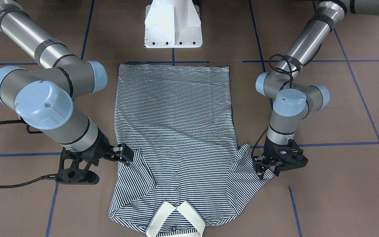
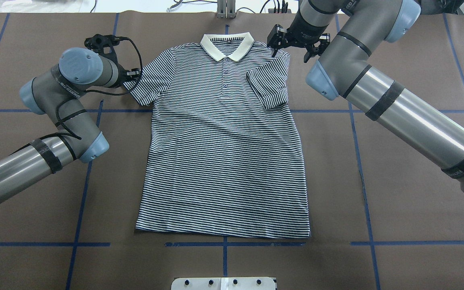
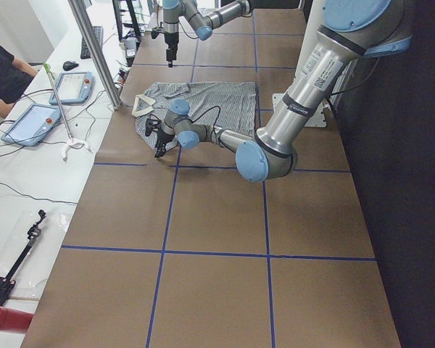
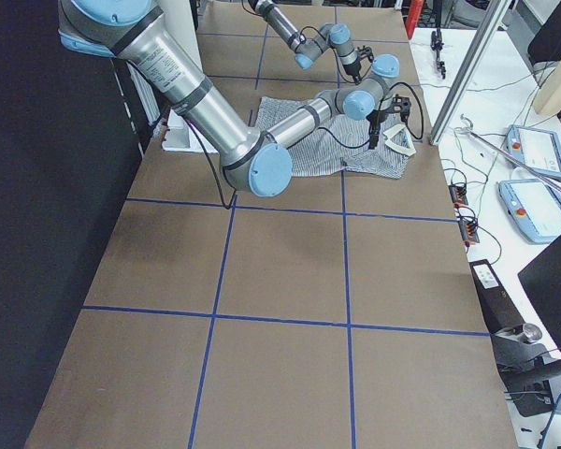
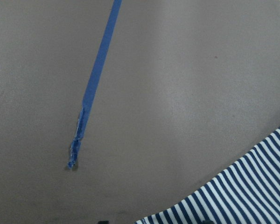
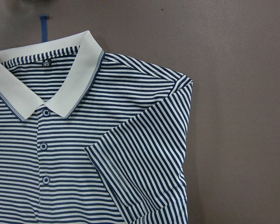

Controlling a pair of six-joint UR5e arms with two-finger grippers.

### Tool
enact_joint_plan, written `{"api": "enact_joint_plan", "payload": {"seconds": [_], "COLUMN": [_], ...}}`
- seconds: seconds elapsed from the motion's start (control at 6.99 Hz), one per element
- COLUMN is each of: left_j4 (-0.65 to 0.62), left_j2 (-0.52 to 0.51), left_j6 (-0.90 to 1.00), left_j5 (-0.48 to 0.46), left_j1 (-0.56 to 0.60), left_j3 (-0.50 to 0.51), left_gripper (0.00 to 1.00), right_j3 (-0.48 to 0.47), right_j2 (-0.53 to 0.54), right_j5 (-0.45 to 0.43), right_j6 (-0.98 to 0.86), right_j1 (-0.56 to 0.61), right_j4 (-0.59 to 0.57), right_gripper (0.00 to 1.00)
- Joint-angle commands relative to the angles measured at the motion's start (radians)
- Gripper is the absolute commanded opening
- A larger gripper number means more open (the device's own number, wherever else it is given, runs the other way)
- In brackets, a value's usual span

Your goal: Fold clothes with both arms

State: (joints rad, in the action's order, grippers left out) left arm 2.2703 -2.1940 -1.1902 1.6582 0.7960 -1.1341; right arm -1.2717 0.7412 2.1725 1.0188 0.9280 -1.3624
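Note:
The striped polo shirt lies flat and face up, its cream collar pointing away from the robot's base. The sleeve on my right side is folded in over the chest, which the right wrist view also shows. My right gripper hovers above that shoulder, open and holding nothing. The other sleeve is spread out flat. My left gripper is low at its outer edge with its fingers apart. In the left wrist view only a corner of striped cloth shows.
Blue tape lines grid the brown table. The white pedestal base stands just beyond the shirt's hem. A side bench with tablets, a metal pole and a person's sleeve lies past the collar end.

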Motion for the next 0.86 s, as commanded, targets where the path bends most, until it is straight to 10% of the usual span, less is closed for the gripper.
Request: {"api": "enact_joint_plan", "payload": {"seconds": [0.0,0.14,0.72], "left_j4": [-0.002,-0.002,-0.166], "left_j2": [-0.001,-0.003,-0.019], "left_j6": [0.001,0.001,-0.105], "left_j5": [0.003,0.005,0.105], "left_j1": [-0.001,-0.001,0.012], "left_j3": [-0.003,-0.006,-0.249], "left_gripper": [0.2,0.0,0.0], "right_j3": [0.0,-0.001,-0.002], "right_j2": [0.003,0.003,0.026], "right_j5": [0.001,0.001,0.0], "right_j6": [0.0,0.0,-0.02], "right_j1": [0.0,0.0,0.0], "right_j4": [0.002,0.002,0.014], "right_gripper": [1.0,1.0,1.0]}}
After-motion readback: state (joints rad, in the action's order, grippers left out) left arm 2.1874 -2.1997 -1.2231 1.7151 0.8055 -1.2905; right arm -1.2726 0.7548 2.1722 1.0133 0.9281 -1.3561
